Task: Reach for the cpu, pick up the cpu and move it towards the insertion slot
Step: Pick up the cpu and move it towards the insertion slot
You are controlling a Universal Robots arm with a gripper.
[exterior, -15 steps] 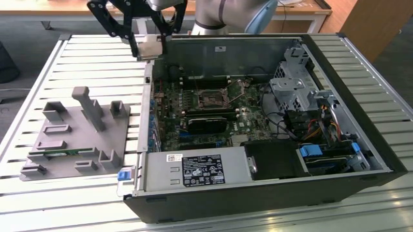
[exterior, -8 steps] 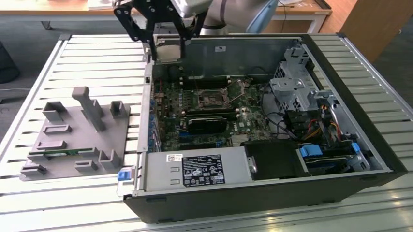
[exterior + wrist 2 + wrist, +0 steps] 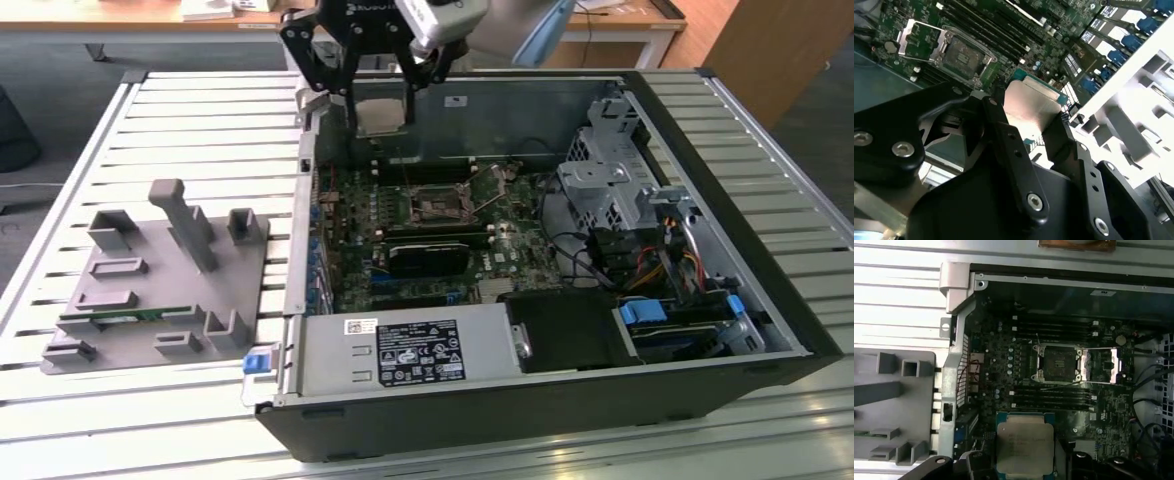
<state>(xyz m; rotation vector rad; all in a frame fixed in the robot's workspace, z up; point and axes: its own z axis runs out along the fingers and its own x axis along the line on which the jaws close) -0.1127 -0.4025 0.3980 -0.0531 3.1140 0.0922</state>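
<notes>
Computer case lay open below the end effector. Insertion slot sat beneath and ahead, uncovered. Cpu hung clamped between closed fingers; edge-only grip risked slipping or tilting over socket.

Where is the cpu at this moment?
The cpu is clamped in the gripper, in the air above the open computer case, beyond the insertion slot in the exterior view.

The gripper is hanging at the top middle of the exterior view, pointing down. Its two black fingers are squeezing the cpu between them, up in the air.
</notes>
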